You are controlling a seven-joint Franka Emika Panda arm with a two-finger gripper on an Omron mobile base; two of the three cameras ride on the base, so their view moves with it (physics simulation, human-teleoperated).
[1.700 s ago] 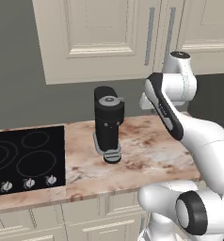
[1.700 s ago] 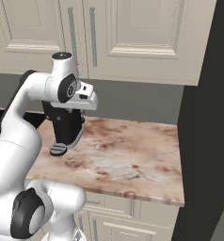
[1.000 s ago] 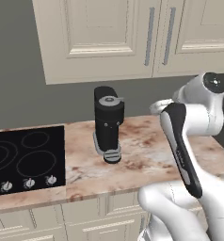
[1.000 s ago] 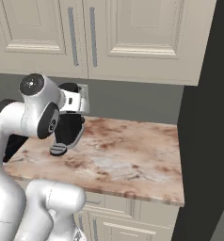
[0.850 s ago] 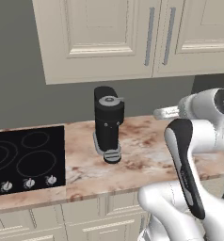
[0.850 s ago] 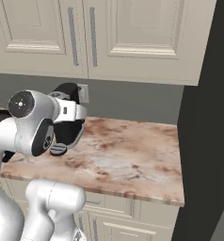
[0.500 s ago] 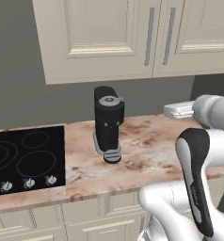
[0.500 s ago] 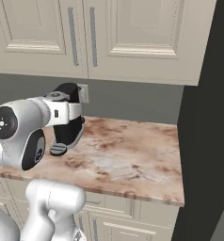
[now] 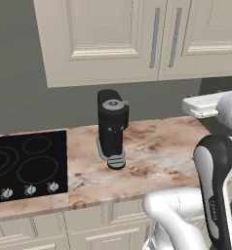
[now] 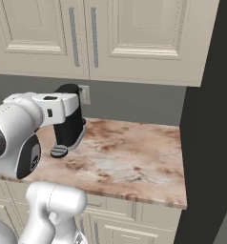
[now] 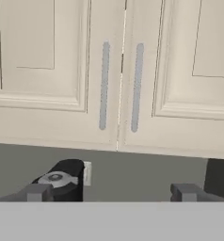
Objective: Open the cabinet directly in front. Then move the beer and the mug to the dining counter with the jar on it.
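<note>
The cabinet point(image 11: 118, 84) is a cream upper wall unit straight ahead in the hand view. Both of its raised-panel doors are shut, and two long grey bar handles point(image 11: 103, 84) flank the centre seam. The same cabinet point(image 9: 157, 39) hangs above the counter in the left base view, and the cabinet point(image 10: 82, 38) is across most of the top of the right base view. My gripper point(image 11: 111, 193) is open, with its two dark fingertips point(image 11: 38, 192) far apart, nothing between them, and a gap to the doors. The beer, the mug, the dining counter and the jar are out of view.
A black coffee machine point(image 9: 112, 127) stands on the marbled counter point(image 9: 157, 151) below the cabinet. A black cooktop point(image 9: 25, 166) lies to its left. A dark tall panel point(image 10: 211, 143) bounds the counter on the right. Low cream drawers point(image 9: 64, 229) run under the counter.
My arm has folded down and back, so the elbow now sits low in both base views. The hand has levelled to face the cabinet doors. The doors have not moved.
</note>
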